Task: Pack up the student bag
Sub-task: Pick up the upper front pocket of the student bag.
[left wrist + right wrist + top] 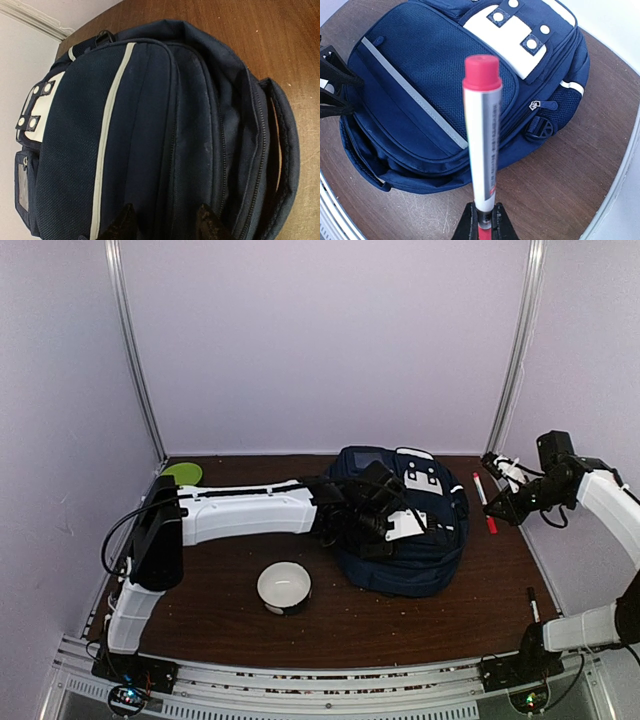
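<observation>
Your right gripper (482, 226)'s pinching the marker (482, 125), left gripper (166, 225)'s half-open and empty on the unzipped bag (420, 90), so open its flap first.

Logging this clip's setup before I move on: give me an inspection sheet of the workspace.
Surface: dark brown wooden table.
Job's things: large navy-blue fabric backpack lying front-up; white marker with red cap.
Clutter: white round bowl; green disc; black pen.
Grippers: left gripper open over backpack; right gripper shut on marker.
Cables: black cable looping beside left arm.
Surroundings: pale lilac walls, metal corner posts.
</observation>
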You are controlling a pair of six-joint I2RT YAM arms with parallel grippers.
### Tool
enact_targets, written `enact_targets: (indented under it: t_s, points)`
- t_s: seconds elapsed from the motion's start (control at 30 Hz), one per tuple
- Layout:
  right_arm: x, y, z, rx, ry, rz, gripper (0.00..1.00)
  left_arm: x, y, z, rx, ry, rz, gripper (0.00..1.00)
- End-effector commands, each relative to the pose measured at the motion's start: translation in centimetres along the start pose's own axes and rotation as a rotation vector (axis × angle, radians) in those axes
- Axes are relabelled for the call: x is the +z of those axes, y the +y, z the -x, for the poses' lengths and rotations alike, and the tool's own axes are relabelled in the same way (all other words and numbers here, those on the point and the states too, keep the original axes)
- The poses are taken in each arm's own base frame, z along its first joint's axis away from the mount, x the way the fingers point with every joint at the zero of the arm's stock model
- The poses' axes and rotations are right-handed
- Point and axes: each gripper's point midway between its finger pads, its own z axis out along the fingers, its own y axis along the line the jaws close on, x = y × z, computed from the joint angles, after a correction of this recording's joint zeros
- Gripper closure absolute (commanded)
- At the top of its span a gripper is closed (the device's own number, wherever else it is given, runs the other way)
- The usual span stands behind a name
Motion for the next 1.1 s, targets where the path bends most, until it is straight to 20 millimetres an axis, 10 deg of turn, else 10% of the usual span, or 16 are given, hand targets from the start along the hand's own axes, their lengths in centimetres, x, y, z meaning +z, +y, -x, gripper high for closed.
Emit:
enact_targets:
  t_s: [0.0, 0.8, 1.07]
  points:
    - [0.8, 0.2, -0.1, 0.035, -0.004, 0.041, 1.0, 0.7, 2.2, 0.2, -0.014, 0.025, 0.086, 0.57]
    - [-0.2, 2.7, -1.6, 0.005, -0.015, 0.083, 0.99, -0.4, 9.5, 2.1, -0.275, -0.112, 0.268, 0.77]
    - [0.0, 4.2, -1.9, -0.071, -0.019, 0.116, 1.0, -2.3, 11.2, 3.2, -0.413, -0.228, 0.227, 1.0]
